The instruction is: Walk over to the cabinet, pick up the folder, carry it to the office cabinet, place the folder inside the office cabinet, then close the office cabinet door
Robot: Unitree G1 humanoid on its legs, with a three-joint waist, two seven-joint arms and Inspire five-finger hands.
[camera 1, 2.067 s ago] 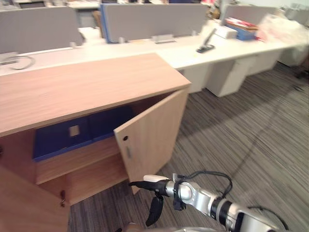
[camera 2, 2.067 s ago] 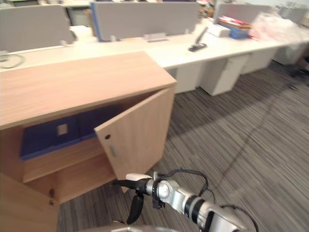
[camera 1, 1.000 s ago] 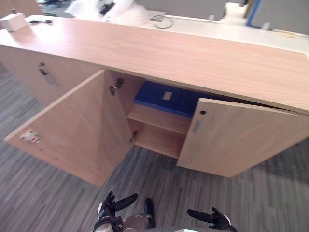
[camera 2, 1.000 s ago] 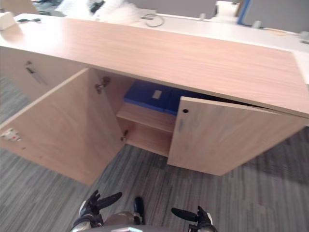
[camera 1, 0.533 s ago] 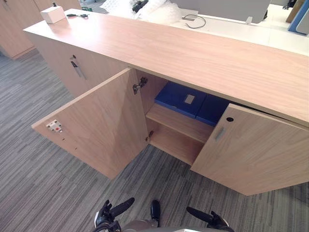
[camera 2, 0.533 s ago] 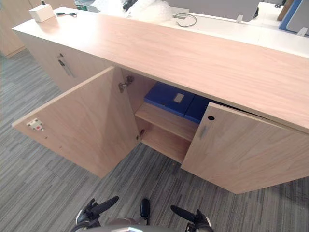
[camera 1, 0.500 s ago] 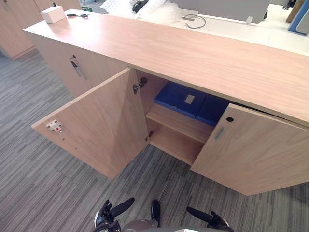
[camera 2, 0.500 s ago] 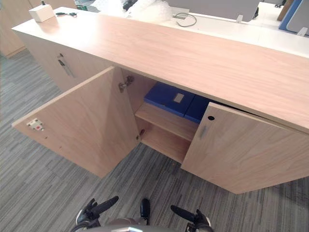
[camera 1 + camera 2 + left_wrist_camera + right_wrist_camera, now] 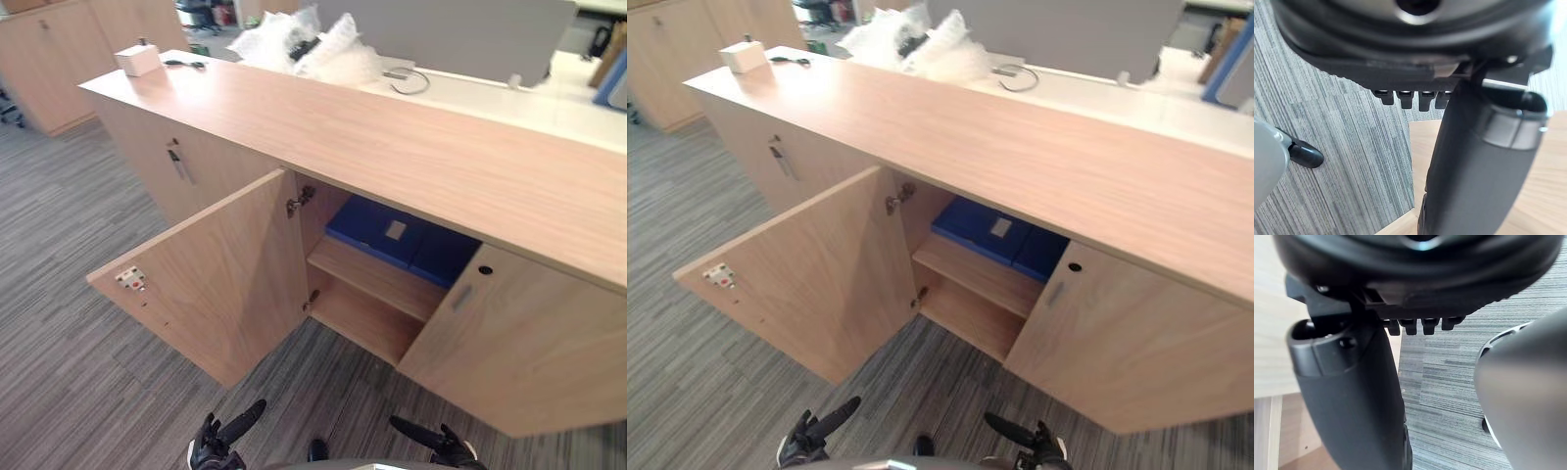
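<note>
No readable text (folder label, door sticker illegible)

"Where's the folder?"

"Inside the cabinet, lying flat on the upper shelf. It's blue, with a small pale label facing up. Its right end is hidden behind the right door."

"And the cabinet?"

"Long, low, light wood. The left door is swung wide open toward the near side, inner face showing. The right door stands ajar at an angle, with a slim handle near its top."
</note>
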